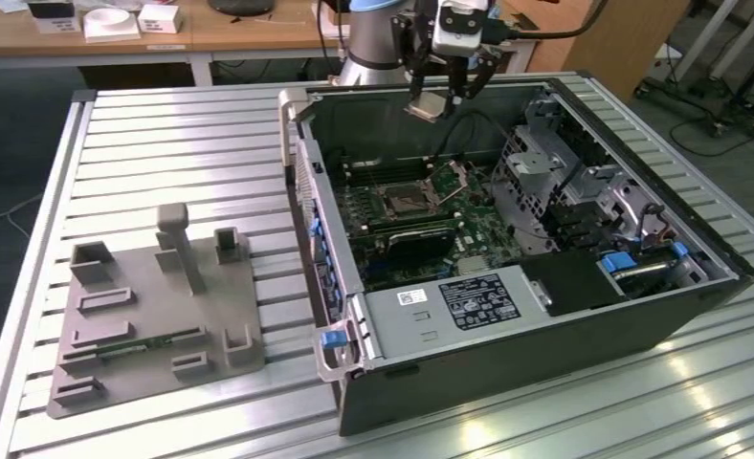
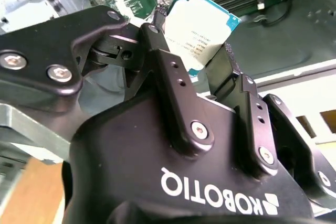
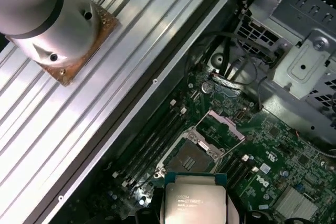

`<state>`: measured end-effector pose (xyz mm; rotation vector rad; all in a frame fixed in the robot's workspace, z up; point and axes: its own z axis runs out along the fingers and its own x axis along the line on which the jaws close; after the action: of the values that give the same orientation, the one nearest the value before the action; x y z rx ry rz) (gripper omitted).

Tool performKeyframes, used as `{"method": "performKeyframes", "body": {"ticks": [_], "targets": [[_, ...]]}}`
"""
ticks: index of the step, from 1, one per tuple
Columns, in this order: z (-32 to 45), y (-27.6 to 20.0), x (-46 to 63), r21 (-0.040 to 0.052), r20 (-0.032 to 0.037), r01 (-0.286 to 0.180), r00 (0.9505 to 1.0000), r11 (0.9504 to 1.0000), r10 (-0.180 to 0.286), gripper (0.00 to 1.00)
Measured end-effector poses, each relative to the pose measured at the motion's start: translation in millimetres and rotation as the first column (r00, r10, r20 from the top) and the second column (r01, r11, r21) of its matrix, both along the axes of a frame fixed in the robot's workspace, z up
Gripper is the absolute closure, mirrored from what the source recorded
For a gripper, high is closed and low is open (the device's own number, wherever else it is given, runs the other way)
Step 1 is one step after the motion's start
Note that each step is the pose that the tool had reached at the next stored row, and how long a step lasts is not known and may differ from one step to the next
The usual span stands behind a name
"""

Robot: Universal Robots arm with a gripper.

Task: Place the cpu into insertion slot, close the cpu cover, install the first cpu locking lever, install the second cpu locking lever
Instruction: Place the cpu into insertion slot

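My gripper [image 1: 436, 94] hangs above the far end of the open computer case, shut on the cpu [image 1: 426, 107], which it holds tilted. In the second wrist view the cpu [image 2: 198, 24] shows its pale metal top and teal edge, pinched between the two black fingers [image 2: 157, 45] of the gripper [image 2: 191, 45]. The insertion slot [image 1: 400, 199] lies below on the green board, dark and uncovered. Its cpu cover [image 1: 460, 174] stands raised on the side toward the exterior view's right. In the first wrist view the cpu [image 3: 195, 199] is short of the insertion slot [image 3: 190, 157] and the raised cpu cover [image 3: 221, 126].
The case walls [image 1: 303, 172] ring the board. A metal drive cage [image 1: 568, 177] and loose cables stand at the exterior view's right, a power supply [image 1: 460, 301] at the near end. A grey fixture plate [image 1: 147, 316] lies on the slatted table. The arm's base [image 3: 52, 19] stands behind the case.
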<state>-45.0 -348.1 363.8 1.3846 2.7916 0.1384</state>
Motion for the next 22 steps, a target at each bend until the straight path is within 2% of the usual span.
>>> {"method": "performKeyframes", "body": {"ticks": [4,8,14,22], "targets": [[-0.9,0.0,0.0,0.0000,0.0000,0.072,0.9974,0.9974,-0.072,0.46],[-1.9,0.0,0.0,0.0000,0.0000,0.145,0.9895,0.9895,-0.145,0.46],[-4.0,0.0,0.0,0.0000,0.0000,0.246,0.9694,0.9694,-0.246,0.46],[-6.6,0.0,-0.3,-0.0001,-0.0001,0.338,0.9412,0.9412,-0.338,0.46]]}}
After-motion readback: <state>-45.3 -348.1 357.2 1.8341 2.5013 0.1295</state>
